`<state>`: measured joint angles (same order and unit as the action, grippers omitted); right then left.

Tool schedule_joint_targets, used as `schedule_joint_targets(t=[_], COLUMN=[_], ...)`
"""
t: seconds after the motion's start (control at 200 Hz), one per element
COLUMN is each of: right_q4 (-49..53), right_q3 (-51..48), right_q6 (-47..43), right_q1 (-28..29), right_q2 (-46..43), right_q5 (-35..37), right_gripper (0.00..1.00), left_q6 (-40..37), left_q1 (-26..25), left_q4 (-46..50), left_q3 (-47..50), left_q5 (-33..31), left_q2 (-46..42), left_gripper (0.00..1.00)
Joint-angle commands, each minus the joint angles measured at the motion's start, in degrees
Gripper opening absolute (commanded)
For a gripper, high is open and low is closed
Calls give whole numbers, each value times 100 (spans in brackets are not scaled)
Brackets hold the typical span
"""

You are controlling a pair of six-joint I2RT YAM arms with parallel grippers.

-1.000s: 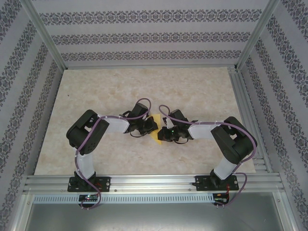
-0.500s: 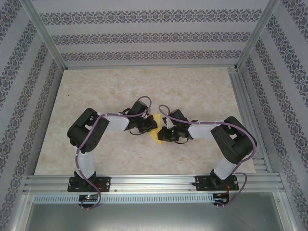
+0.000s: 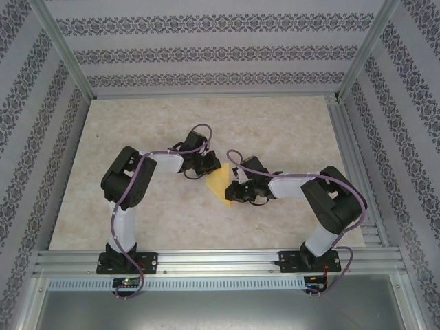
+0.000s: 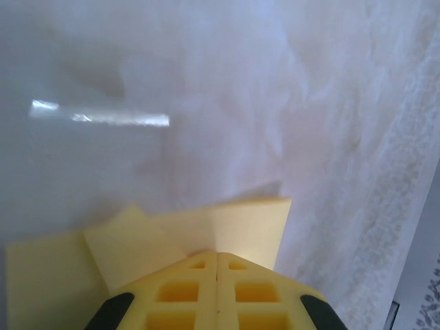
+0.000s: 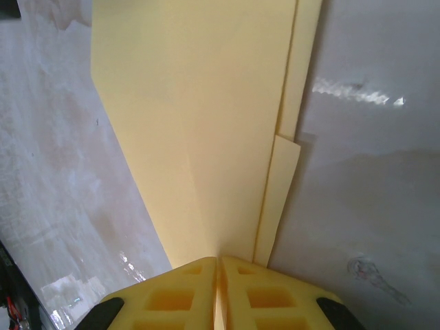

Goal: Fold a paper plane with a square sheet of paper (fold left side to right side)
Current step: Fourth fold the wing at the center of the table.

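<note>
The paper plane is pale yellow, the table marbled beige, the walls white with grey floral stripes.

left gripper: has shifted away from the arm bases toward the far side of the table. It now sits at the far end of the paper plane rather than over its middle.
left arm: the elbow has moved slightly farther up the table and inward, and the forearm has moved up the table with the wrist.
purple cable: the loop at the left wrist sits farther up the table than before.
paper plane: more of it is exposed. Earlier only a narrow yellow strip showed between the grippers. Now a longer yellow strip lies uncovered, running from the left gripper down to the right gripper.
gap between grippers: wider than before.
</note>
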<state>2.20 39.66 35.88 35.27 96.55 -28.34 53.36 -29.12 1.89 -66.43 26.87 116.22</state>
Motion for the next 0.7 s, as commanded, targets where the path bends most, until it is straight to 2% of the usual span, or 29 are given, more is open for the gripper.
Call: schedule_joint_targets(t=[0.0,0.24,0.694], right_q4=[670,653,634], right_q3=[-171,-134,7], right_q6=[-151,-156,-163], right_q1=[58,59,57], right_q2=[347,366,426], right_q5=[578,557,544], right_gripper=[12,12,12], left_q6=[-286,-485,-1227], left_q1=[195,413,972], left_q4=[227,292,1172], left_q3=[-206,-397,-1657], left_q5=[-204,-250,-108], left_q2=[171,437,603], left_gripper=[5,5,9])
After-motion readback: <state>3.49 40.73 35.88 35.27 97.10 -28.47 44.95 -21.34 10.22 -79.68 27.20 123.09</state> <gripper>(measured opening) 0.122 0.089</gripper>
